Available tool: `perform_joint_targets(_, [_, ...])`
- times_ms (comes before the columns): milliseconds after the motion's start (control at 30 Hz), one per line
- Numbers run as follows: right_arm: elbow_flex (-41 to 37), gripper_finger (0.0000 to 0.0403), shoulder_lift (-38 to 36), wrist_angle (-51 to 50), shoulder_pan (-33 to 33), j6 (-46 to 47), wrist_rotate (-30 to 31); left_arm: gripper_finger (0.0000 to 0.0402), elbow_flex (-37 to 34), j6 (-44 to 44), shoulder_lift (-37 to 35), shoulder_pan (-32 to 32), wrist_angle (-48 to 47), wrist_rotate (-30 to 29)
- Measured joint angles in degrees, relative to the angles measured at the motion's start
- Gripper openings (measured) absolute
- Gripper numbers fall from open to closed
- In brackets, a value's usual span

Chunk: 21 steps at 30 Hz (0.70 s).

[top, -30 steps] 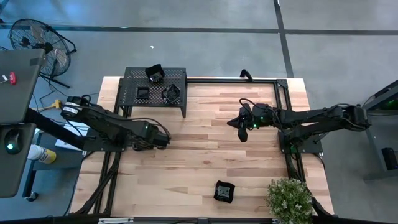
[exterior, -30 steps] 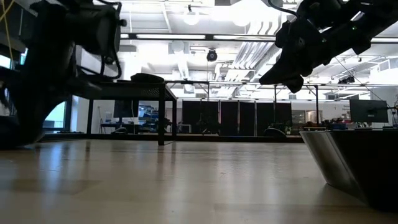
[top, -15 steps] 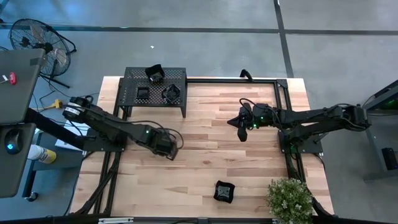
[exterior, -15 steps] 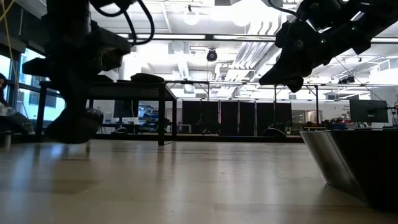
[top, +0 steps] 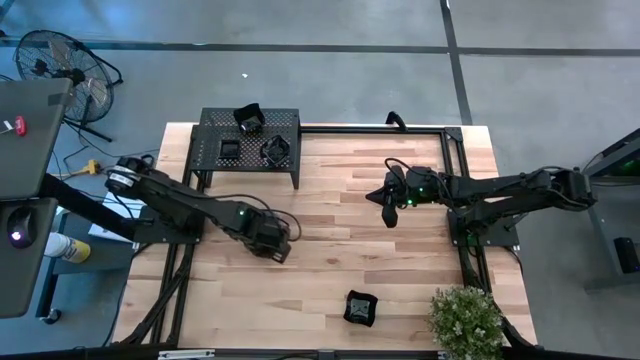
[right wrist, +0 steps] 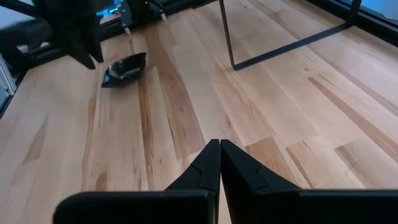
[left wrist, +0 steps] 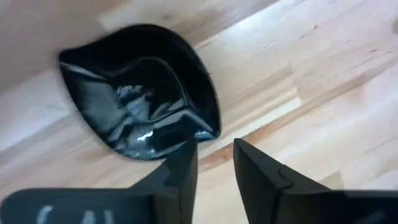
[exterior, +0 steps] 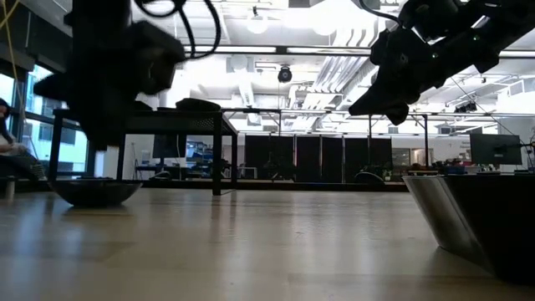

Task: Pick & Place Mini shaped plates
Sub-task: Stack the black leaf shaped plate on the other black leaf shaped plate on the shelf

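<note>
Left gripper (left wrist: pixel 214 165) poised over wavy-edged mini plate (left wrist: pixel 140 93) lying on wooden table (top: pixel 400 260), fingers slightly apart, plate rim just beyond tips, seemingly not gripped. From table centre, plate sits toward 9 o'clock. Right gripper (right wrist: pixel 220 151) hovers at 2 o'clock, fingers pressed together. Three more plates (top: pixel 274 150) on rack (top: pixel 250 135) at 11 o'clock; another plate (top: pixel 361 308) at 6 o'clock.

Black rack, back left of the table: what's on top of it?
Three mini shaped plates sit on the rack: one at the far edge, one squarish, one wavy-edged. Anything beneath the rack's perforated top is hidden from above.
</note>
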Motion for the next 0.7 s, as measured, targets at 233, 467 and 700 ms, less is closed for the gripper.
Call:
perform_joint_targets(233, [0.0,0.0007,0.0,0.1,0.0,-0.2,0.0,0.0111,4.1,1.1,-3.3,0.0,-5.6,-7.5])
perform_joint_targets(467, [0.0,0.0007,0.0,0.3,0.0,-0.7,-0.9,0.0094,-2.3,-6.2,-8.6,0.0,-5.9,-9.4])
perform_joint_targets(700, [0.0,0.0007,0.0,0.3,0.0,-0.7,-1.8,0.0093,-13.4,-20.4,-13.4,-0.3,4.5,-5.0])
